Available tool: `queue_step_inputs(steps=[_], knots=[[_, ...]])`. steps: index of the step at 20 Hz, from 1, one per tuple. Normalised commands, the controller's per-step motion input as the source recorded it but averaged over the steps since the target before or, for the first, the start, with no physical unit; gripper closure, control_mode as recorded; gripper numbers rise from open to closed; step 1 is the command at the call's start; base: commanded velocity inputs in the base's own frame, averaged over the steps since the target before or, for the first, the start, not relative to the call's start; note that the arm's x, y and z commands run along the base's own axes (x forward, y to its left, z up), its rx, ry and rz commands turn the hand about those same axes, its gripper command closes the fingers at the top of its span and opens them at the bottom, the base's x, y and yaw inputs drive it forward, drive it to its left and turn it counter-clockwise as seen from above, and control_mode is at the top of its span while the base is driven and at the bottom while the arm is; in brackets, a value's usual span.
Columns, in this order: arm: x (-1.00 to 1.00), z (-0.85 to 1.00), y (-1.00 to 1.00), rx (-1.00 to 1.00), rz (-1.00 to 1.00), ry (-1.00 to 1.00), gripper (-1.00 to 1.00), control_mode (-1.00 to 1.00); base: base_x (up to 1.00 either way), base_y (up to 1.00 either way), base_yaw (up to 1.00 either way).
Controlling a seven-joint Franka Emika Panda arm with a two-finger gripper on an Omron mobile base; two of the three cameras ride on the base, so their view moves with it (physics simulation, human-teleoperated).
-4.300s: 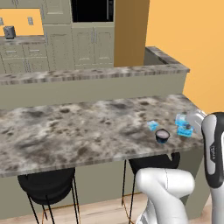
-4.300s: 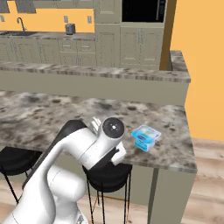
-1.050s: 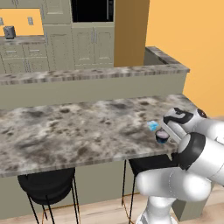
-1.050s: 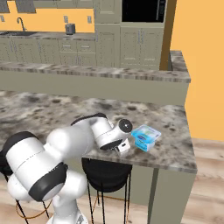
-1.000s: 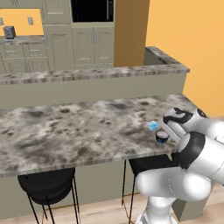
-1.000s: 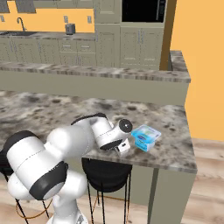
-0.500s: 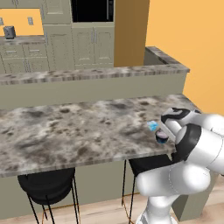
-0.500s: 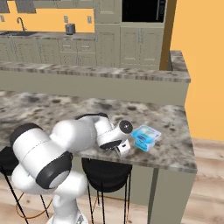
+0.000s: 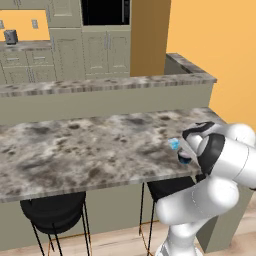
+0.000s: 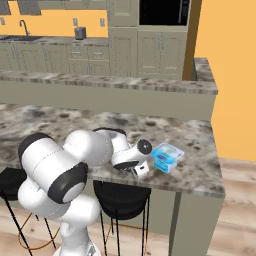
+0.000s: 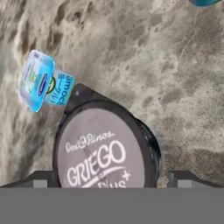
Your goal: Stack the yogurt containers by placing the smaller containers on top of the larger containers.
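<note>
A dark round yogurt cup (image 11: 105, 151) with a pale lavender "Griego" lid stands on the speckled stone counter (image 11: 175, 87), close below the hand. My gripper (image 11: 113, 177) is open, and its two dark fingertips (image 11: 43, 177) flank the cup on either side without touching it. Just beyond the cup a light-blue yogurt tub (image 11: 41, 81) stands upright. The edge of another light-blue tub (image 11: 203, 2) shows at the top of the hand view. From the left base the dark cup (image 9: 185, 158) and a blue tub (image 9: 173, 144) peek out beside my forearm. A larger light-blue tub (image 10: 166, 156) sits right of my hand (image 10: 134, 156).
The yogurt sits near the right end of the counter (image 9: 90, 145), close to its front edge. A raised ledge (image 9: 105, 85) runs behind the counter. Black stools (image 9: 52, 210) stand under the overhang. An orange wall rises on the right.
My arm has folded slightly and the hand has settled a little closer over the dark cup. The jaws have stayed open and the tubs have not moved.
</note>
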Motion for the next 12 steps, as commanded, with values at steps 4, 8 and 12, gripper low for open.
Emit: queue_step_inputs(steps=[4, 8, 12], knots=[[0.01, -0.11, -0.02, 0.03, 0.0, 0.0, -1.0, -1.0, 0.0, 0.0, 0.0], [0.0, -0.11, -0.06, 0.04, 0.0, 0.0, -1.0, -1.0, 0.0, 0.0, 0.0], [0.0, -0.1, -0.02, 0.03, 0.0, 0.0, -1.0, -1.0, 0.0, 0.0, 0.0]])
